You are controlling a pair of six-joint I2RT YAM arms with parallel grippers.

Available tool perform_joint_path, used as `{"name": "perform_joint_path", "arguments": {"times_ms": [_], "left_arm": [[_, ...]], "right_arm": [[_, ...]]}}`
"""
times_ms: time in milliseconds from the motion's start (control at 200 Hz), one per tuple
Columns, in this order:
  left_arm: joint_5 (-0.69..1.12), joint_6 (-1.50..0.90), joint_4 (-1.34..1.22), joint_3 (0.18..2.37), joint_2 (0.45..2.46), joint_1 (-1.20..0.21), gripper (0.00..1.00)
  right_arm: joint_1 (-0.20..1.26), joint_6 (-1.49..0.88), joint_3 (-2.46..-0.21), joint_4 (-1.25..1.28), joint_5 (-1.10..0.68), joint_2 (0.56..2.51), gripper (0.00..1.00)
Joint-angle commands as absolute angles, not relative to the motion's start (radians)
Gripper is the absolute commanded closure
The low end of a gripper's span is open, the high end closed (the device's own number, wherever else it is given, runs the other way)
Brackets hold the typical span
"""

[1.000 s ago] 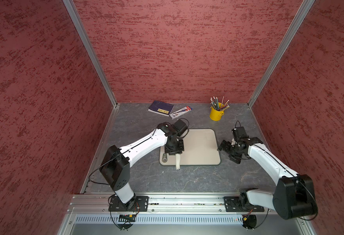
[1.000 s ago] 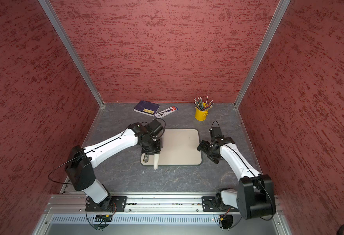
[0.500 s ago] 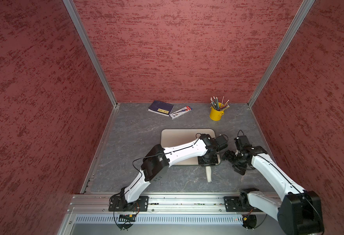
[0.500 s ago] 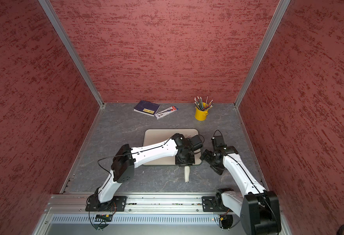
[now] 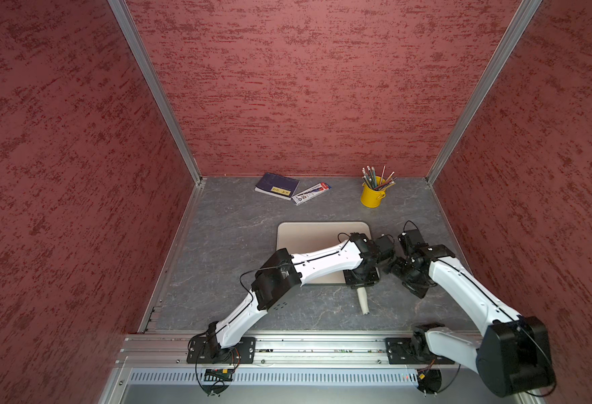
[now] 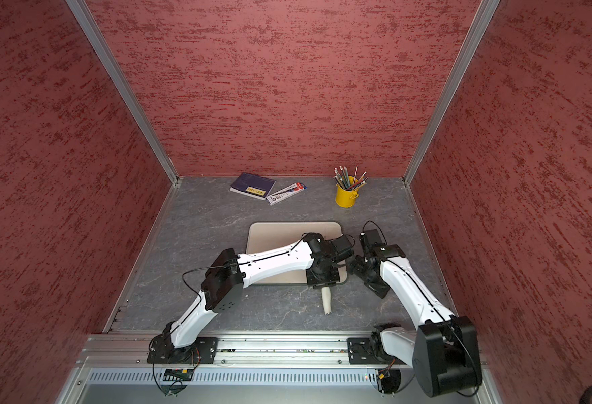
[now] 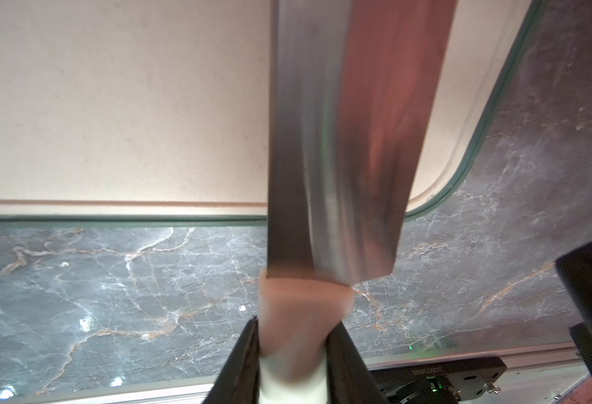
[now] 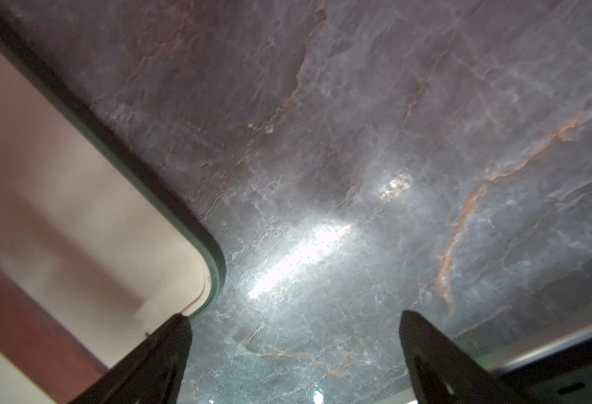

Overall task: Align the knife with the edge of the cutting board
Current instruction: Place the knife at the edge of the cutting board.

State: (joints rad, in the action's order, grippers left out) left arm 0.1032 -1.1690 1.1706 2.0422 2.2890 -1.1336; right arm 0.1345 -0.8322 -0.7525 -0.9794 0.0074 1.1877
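Observation:
The beige cutting board (image 5: 308,234) (image 6: 280,234) lies mid-table, with my left arm stretched across it. My left gripper (image 5: 359,281) (image 6: 322,281) hangs over the board's near right corner, shut on the knife. The off-white handle (image 5: 362,300) (image 6: 326,300) sticks out over the table toward the front rail. In the left wrist view the gripper (image 7: 292,335) clamps the handle (image 7: 298,307). The shiny blade (image 7: 343,140) reaches across the board (image 7: 112,105), close to its right rim and roughly along it. My right gripper (image 8: 292,318) (image 5: 397,267) is open and holds nothing, just right of that board corner (image 8: 182,245).
At the back right stands a yellow cup of pencils (image 5: 372,196) (image 6: 346,196). A dark blue booklet (image 5: 277,185) and a flat pack (image 5: 311,193) lie at the back. Red walls close in three sides. A metal rail (image 5: 305,346) runs along the front.
My left arm has swung the knife from the board's left edge over to its right edge and has slowed there. The right arm has drawn back slightly toward the front.

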Motion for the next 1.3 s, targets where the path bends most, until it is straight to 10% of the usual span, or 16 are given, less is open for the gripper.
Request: {"name": "perform_joint_path", "arguments": {"times_ms": [0, 481, 1297], "left_arm": [[0.102, -1.133, 1.151, 2.042, 2.294, -1.127, 1.00], [0.163, -1.048, 1.137, 2.060, 2.349, -1.108, 1.00], [0.166, -1.080, 1.146, 2.229, 2.471, -1.162, 1.00]], "right_arm": [[0.056, -0.853, -0.762, -0.919, -0.034, 1.214, 0.02], [-0.260, -0.855, -0.734, -0.648, -0.359, 1.279, 0.02], [-0.266, -0.873, -0.768, -0.600, -0.423, 1.401, 0.02]]}}
